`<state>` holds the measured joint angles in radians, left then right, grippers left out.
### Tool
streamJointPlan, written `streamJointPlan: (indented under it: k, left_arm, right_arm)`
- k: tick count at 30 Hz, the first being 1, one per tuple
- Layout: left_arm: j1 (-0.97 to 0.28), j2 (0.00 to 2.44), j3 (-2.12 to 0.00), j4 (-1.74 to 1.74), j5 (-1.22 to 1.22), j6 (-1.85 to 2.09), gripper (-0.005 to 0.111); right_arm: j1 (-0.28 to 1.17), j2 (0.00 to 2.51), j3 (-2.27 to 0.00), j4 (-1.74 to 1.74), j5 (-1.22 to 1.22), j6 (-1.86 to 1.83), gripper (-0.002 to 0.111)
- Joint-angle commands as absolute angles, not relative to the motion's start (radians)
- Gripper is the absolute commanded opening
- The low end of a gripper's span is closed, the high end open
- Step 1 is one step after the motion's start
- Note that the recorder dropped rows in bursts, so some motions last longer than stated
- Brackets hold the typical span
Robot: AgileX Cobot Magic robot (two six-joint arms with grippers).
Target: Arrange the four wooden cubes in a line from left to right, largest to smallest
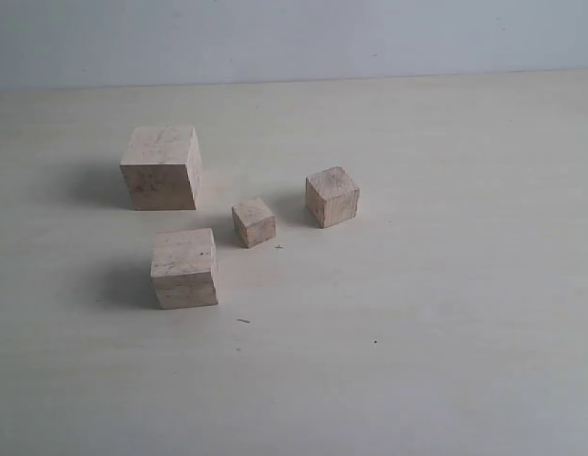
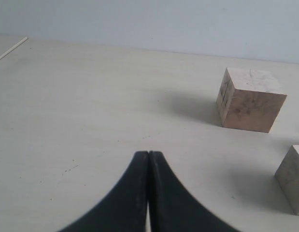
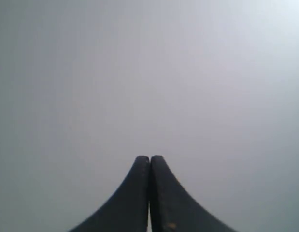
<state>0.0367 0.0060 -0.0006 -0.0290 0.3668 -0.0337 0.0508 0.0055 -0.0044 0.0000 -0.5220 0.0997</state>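
Note:
Four pale wooden cubes stand loosely grouped on the table in the exterior view. The largest cube is at the back left, the second largest in front of it. The smallest cube sits in the middle, and a slightly bigger one stands to its right. Neither gripper shows in the exterior view. My left gripper is shut and empty above bare table; the largest cube and part of another cube lie off to one side. My right gripper is shut, facing only a blank grey surface.
The pale table stretches wide around the cubes and meets a light wall at the back. A table edge shows in the left wrist view.

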Motion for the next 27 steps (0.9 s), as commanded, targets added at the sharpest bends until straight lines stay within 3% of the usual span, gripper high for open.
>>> streamJointPlan:
  k: [1, 6, 8, 14, 19, 27]
  left_arm:
    - [0.030, 0.000, 0.000, -0.037, 0.355, -0.028, 0.000]
    - [0.030, 0.000, 0.000, -0.037, 0.355, -0.028, 0.000]
    - [0.030, 0.000, 0.000, -0.037, 0.355, -0.028, 0.000]
    - [0.030, 0.000, 0.000, -0.037, 0.355, -0.028, 0.000]
    - [0.030, 0.000, 0.000, -0.037, 0.355, -0.028, 0.000]
    - [0.030, 0.000, 0.000, -0.037, 0.355, -0.028, 0.000]
  right_arm:
    - [0.046, 0.013, -0.044, 0.000, -0.495, 0.155, 0.000]
    - [0.046, 0.199, -0.346, 0.000, -0.267, 0.248, 0.000]
    - [0.052, 0.425, -0.572, 0.000, -0.058, 0.273, 0.000]
    - [0.380, 0.935, -0.973, 0.000, 0.323, 0.239, 0.000]
    - [0.578, 1.259, -1.078, 0.213, 0.589, 0.180, 0.000]
    - [0.657, 1.497, -1.082, 0.404, 0.627, 0.028, 0.000]
